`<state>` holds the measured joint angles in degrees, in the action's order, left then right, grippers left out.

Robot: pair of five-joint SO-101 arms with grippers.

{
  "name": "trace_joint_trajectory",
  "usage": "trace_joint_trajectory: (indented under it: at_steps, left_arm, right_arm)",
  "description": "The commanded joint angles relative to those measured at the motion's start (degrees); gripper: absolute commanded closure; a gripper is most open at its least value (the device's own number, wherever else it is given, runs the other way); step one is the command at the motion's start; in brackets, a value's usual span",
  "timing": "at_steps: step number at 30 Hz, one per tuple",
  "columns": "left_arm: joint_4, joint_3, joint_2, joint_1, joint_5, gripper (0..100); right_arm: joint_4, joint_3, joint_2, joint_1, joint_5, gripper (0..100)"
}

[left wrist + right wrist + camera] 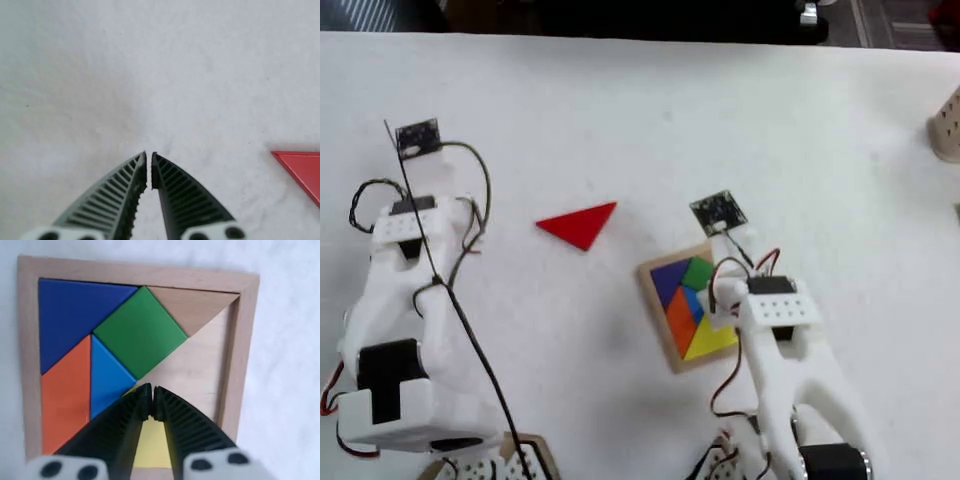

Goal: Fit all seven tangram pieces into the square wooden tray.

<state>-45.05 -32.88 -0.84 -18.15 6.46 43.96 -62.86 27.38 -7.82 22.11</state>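
Observation:
The square wooden tray [651, 292] lies at table centre-right, under the right arm [775, 310]. In it sit a dark blue triangle [70, 315], a green square [140, 332], a light blue triangle [107, 375], an orange piece [62, 400], a yellow piece [150, 445] and a brown triangle [192, 307]. A triangular patch of bare tray floor [200, 370] shows beside them. My right gripper [151, 390] hangs shut and empty over the tray's middle. A red triangle [580, 225] lies loose on the table left of the tray. My left gripper [149, 156] is shut and empty, with the red triangle [305, 167] off to its side.
The left arm [410, 250] stands at the table's left with a black cable across it. A perforated wooden block [945, 125] sits at the right edge. Another wooden piece [535, 455] shows at the bottom edge. The table's far edge runs along the top.

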Motion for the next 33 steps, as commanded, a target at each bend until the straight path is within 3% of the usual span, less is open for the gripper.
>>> trace_joint_trajectory:
  at_steps: [1, 8, 18, 21, 27, 33]
  left_arm:
    - [0.88, 1.58, 0.31, 0.4, -0.44, 96]
    - [0.88, 1.58, 0.31, 0.4, -0.44, 96]
    - [0.97, 0.7, 0.66, 0.4, -0.44, 96]
    - [1.14, 0.79, 0.57, 0.4, -0.44, 96]
    - [1.14, 0.79, 0.48, 0.4, -0.44, 96]
    - [1.23, 0.88, 0.48, 0.4, -0.44, 96]
  right_arm:
    - [3.38, 1.76, 6.2, 1.45, -0.7, 98.1]
    - [0.75, 1.41, 11.47, 10.95, -6.33, 98.1]
    - [-7.6, 11.08, -6.9, 14.46, -7.03, 98.1]
    - [-9.27, 15.56, -12.79, 14.64, -11.52, 98.1]
    - [-5.41, 21.98, -22.81, 16.66, -10.9, 98.1]
    - [3.3, 23.82, -23.69, 16.13, -8.62, 98.1]
